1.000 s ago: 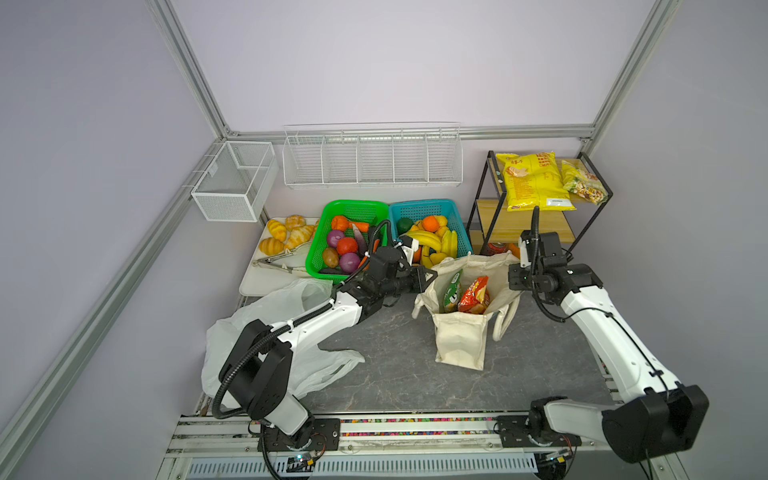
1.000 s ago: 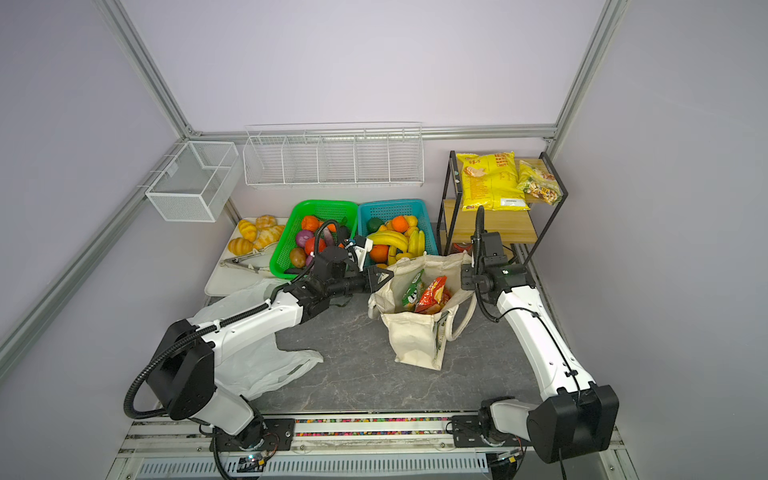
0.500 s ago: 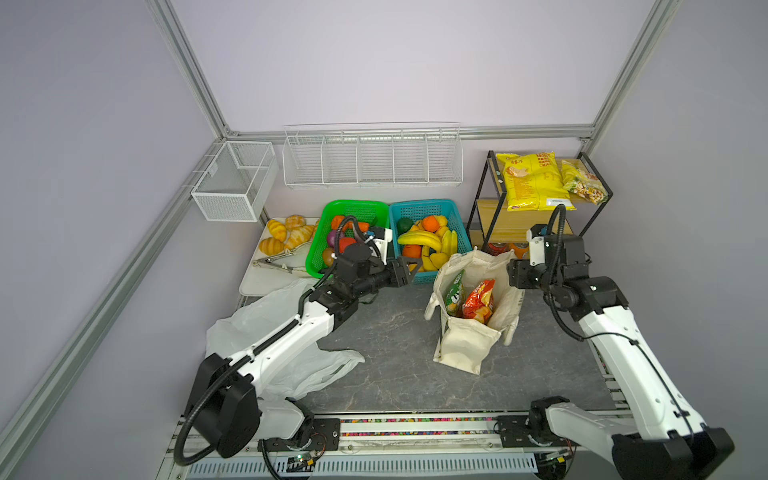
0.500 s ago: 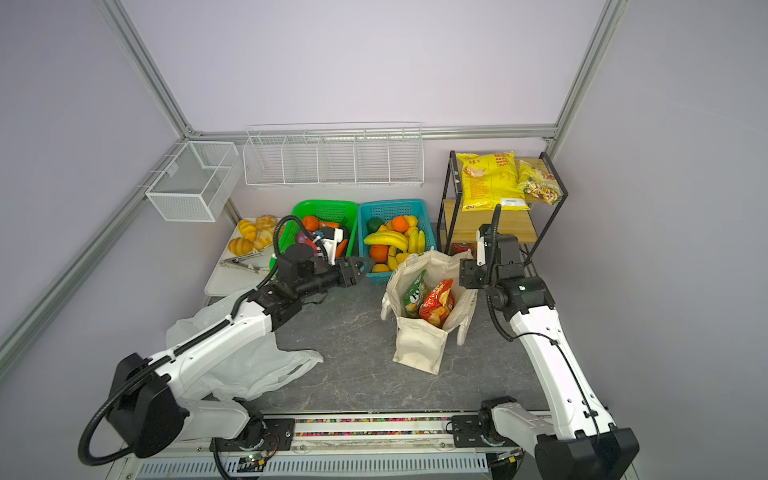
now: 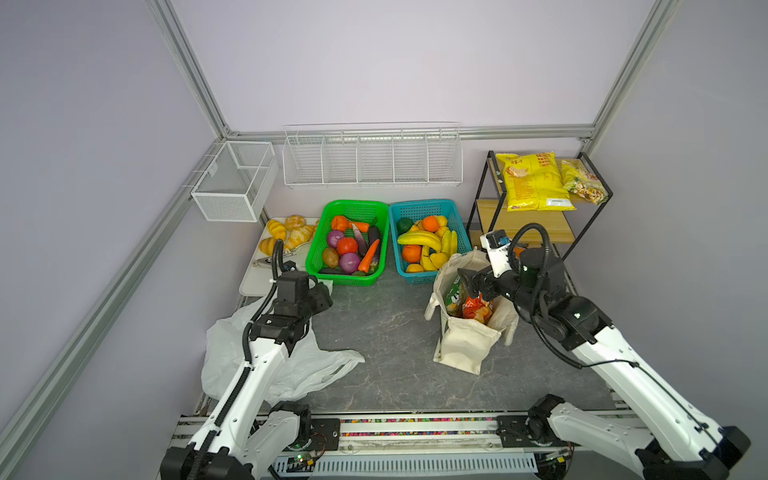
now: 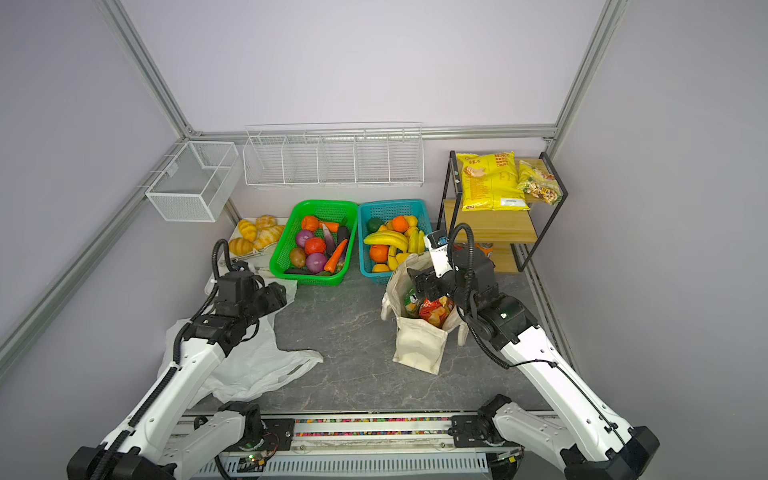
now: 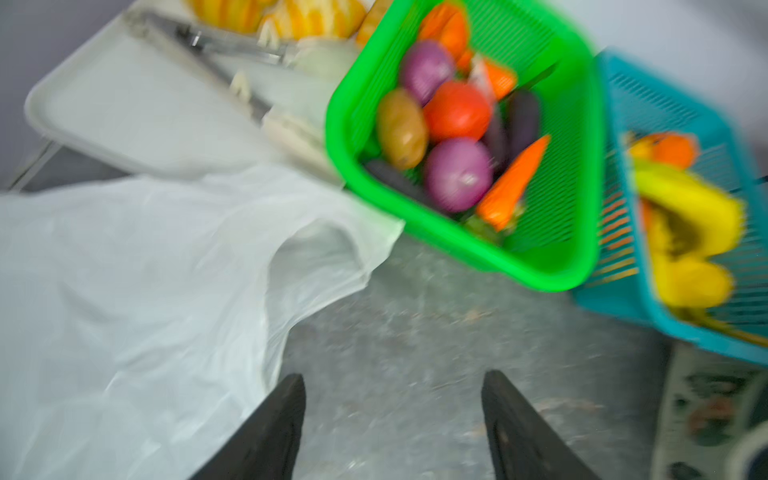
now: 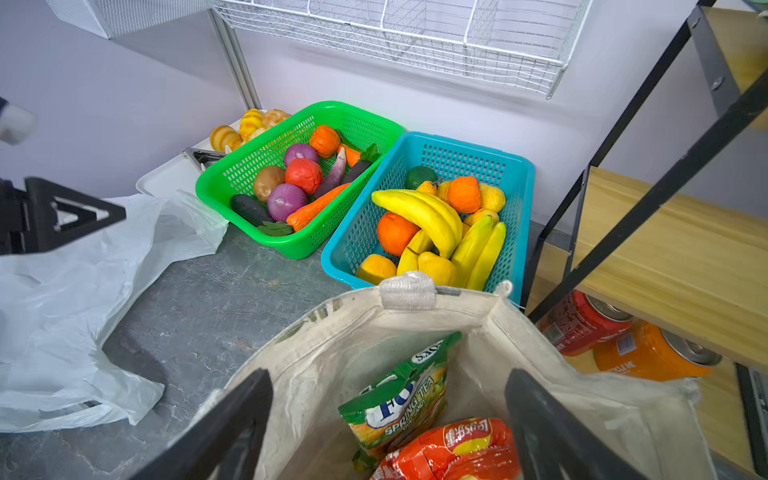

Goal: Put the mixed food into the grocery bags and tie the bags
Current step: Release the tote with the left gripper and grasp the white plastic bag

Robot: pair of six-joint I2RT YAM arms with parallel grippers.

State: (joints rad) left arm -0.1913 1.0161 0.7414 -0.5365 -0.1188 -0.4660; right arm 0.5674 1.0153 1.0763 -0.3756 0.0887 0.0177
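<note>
Right wrist view looks down between the wide-parted fingers of the right pincer (image 8: 388, 376), which holds nothing and hangs over the mouth of the canvas tote (image 8: 415, 316). A green snack packet (image 8: 399, 399) and a red snack packet (image 8: 457, 449) stand inside it. Just behind the tote, the blue basket (image 8: 465, 164) holds the large toy banana (image 8: 419, 212) and the round orange toy fruits (image 8: 395, 232), not yet bagged.

On the other arm, the left pincer (image 7: 393, 376) is likewise parted and empty. It is over bare worktop (image 7: 415, 324), just beside the thin white plastic bag (image 7: 124, 270), which lies limp and crumpled (its loop handles look like the place to pinch for tying).

By my judgement the banana is light, smooth and stiff, and is best taken across the middle of its curve. The oranges may roll out of a shallow grip. The packets are crinkly and slippery. The tote is soft and slouches, so its rim wants steadying.
</note>
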